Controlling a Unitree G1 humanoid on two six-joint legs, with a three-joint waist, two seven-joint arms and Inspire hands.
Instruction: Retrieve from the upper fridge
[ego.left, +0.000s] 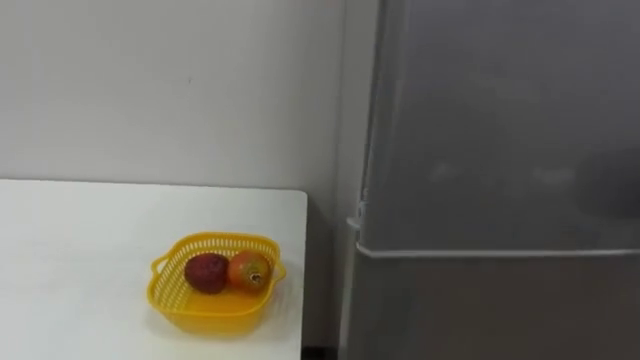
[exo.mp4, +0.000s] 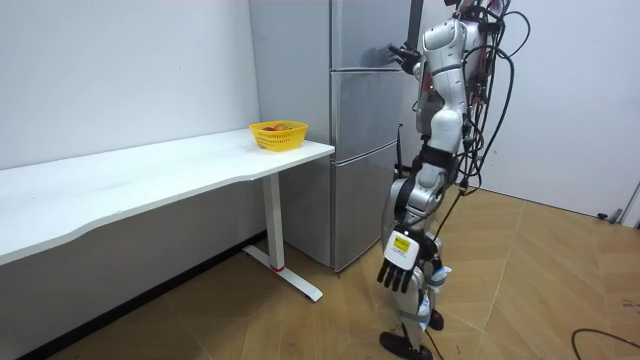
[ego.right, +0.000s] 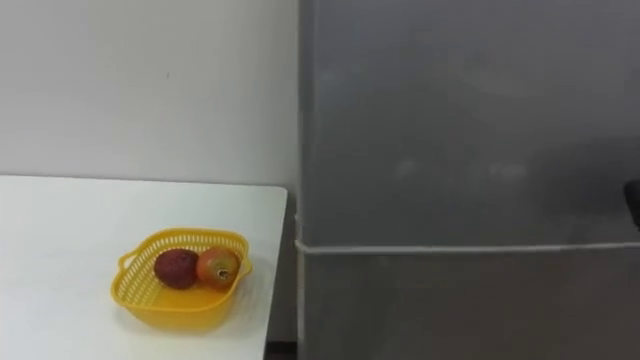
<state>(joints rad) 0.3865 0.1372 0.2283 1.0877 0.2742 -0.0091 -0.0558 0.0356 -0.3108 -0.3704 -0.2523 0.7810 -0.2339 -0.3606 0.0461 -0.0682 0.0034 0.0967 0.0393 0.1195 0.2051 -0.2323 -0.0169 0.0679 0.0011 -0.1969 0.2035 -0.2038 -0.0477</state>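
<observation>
Step one, opening: upper door (ego.left: 500, 110) is shut with the item unseen behind it, right hand (exo.mp4: 402, 52) is raised near it, grip unreadable, left hand (exo.mp4: 398, 268) hangs slack and empty; next move likely needs a hold on the door edge, then a pull.

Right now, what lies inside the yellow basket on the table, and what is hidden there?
Inside the yellow basket lie a dark red fruit and an orange fruit, side by side. Their undersides are covered.
</observation>
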